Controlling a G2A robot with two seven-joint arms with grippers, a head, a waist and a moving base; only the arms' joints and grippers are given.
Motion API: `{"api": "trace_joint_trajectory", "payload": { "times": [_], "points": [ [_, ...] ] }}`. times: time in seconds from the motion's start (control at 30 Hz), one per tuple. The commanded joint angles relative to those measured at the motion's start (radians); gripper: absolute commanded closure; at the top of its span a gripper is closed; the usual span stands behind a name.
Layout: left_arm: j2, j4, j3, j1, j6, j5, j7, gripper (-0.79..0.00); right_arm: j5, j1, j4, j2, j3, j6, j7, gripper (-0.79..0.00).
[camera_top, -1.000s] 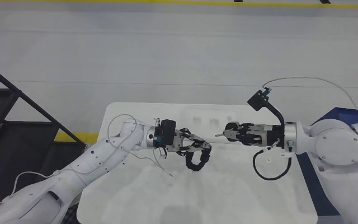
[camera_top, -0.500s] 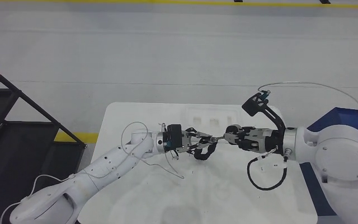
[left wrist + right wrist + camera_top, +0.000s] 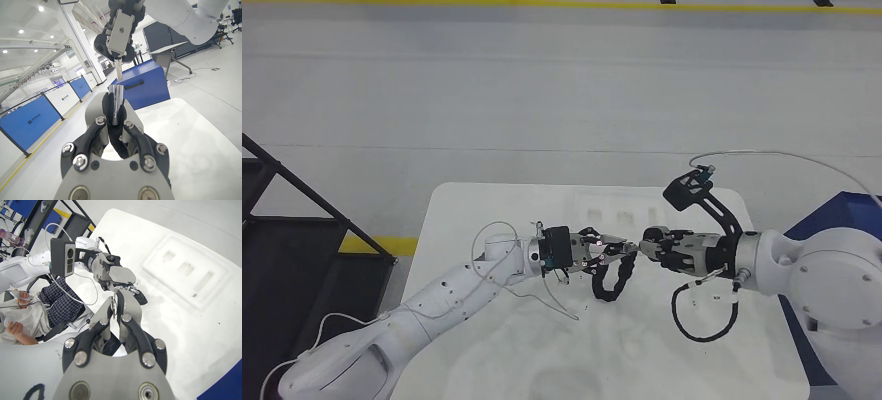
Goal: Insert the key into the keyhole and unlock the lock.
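The left gripper (image 3: 614,245) is pinching the chrome lock cylinder (image 3: 115,98) between narrowly set fingers. The cylinder's end is poking out beyond the fingertips, and its black cable loop (image 3: 612,283) is curling out beside them over the white table (image 3: 542,340). Facing it, the right gripper (image 3: 115,306) is clamping the key (image 3: 118,70) by its head, the blade sticking out past the fingertips with its tip lying just short of the cylinder's end, not yet inside.

The lock (image 3: 115,102) is shiny silver with a black loop (image 3: 614,283); the key (image 3: 118,69) is silver; the worktop (image 3: 179,132) is plain white.
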Motion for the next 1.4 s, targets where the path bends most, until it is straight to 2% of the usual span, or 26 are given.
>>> {"api": "trace_joint_trajectory", "payload": {
  "times": [0.0, 0.5, 1.37],
  "points": [
    [-0.004, 0.006, -0.006, 0.003, -0.003, 0.006, 0.001, 0.000, -0.012, 0.002, -0.001, 0.001, -0.005, 0.008, -0.002, 0.000],
    [-0.011, -0.020, -0.062, 0.038, 0.017, 0.072, -0.027, 0.000, -0.033, 0.013, 0.005, 0.004, -0.031, 0.041, -0.009, 0.000],
    [-0.020, -0.051, -0.143, 0.091, -0.002, 0.138, -0.052, 0.000, -0.029, 0.025, 0.018, 0.010, -0.059, 0.058, -0.018, 0.000]
  ]
}}
